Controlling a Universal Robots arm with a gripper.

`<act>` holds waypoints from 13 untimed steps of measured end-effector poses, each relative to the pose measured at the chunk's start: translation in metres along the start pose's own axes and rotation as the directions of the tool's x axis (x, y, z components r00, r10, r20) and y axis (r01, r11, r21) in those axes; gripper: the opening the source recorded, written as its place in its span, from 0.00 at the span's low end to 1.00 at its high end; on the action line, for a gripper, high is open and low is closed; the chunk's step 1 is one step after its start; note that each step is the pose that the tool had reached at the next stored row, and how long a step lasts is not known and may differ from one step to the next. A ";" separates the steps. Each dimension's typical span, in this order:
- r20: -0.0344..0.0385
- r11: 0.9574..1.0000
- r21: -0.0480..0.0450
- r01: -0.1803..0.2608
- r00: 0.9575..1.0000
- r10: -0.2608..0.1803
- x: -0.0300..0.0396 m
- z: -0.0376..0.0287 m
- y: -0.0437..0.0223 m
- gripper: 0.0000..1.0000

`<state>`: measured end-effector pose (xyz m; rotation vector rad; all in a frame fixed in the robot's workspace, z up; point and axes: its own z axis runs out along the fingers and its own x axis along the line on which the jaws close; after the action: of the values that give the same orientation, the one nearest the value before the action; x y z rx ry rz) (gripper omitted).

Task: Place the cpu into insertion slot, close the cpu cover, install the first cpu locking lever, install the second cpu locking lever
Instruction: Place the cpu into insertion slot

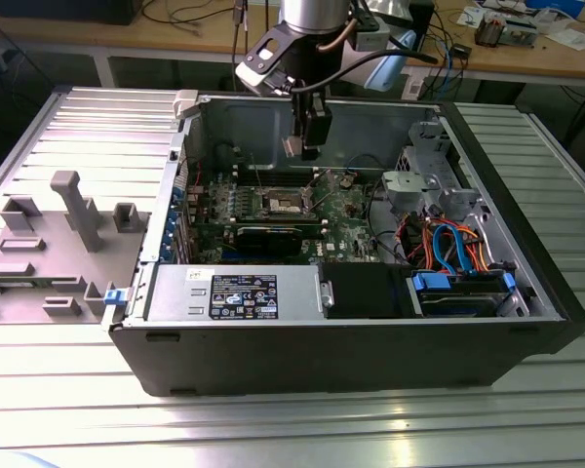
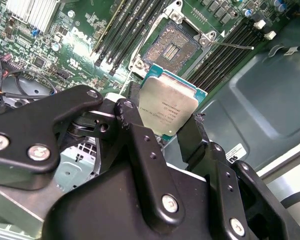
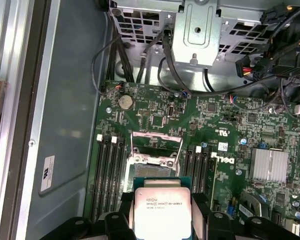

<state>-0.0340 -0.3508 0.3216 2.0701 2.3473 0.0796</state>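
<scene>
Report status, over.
Gripper shut on the cpu, above the motherboard. Insertion slot empty, uncovered. Nothing seen in the way.

The arm [image 1: 312, 12] is a silver-grey tube. Above the gripper [image 1: 309, 141] sit a black-and-grey wrist joint and a looping black cable [image 1: 390, 57]. In the second wrist view, matte black link bars [image 2: 40, 125] behind the gripper's fingers [image 2: 140, 135] carry silver screws [image 2: 38, 151].

A robotics or electronics lab is indicated: an opened desktop computer case [image 1: 351, 356] is set on a ribbed aluminium table [image 1: 526, 419] beside a grey fixture plate [image 1: 73, 210], and a wooden workbench [image 1: 127, 37] strewn with cables [image 1: 190, 14] is seen behind.
</scene>
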 end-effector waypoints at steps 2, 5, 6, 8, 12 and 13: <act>0.000 1.000 0.000 -0.002 1.000 0.002 0.0000 0.0001 0.0000 0.54; 0.000 1.000 0.000 -0.006 1.000 0.006 0.0000 0.0003 0.0000 0.54; 0.000 1.000 0.000 -0.007 1.000 0.007 0.0000 0.0003 0.0000 0.54; 0.000 1.000 0.000 -0.009 1.000 0.009 0.0000 0.0005 0.0000 0.54; 0.001 1.000 0.000 -0.013 1.000 0.013 0.0000 0.0007 0.0000 0.54; 0.001 1.000 0.000 -0.013 1.000 0.013 0.0000 0.0008 0.0000 0.54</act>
<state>-0.0340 -0.3508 0.3208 2.0855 2.3332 0.0794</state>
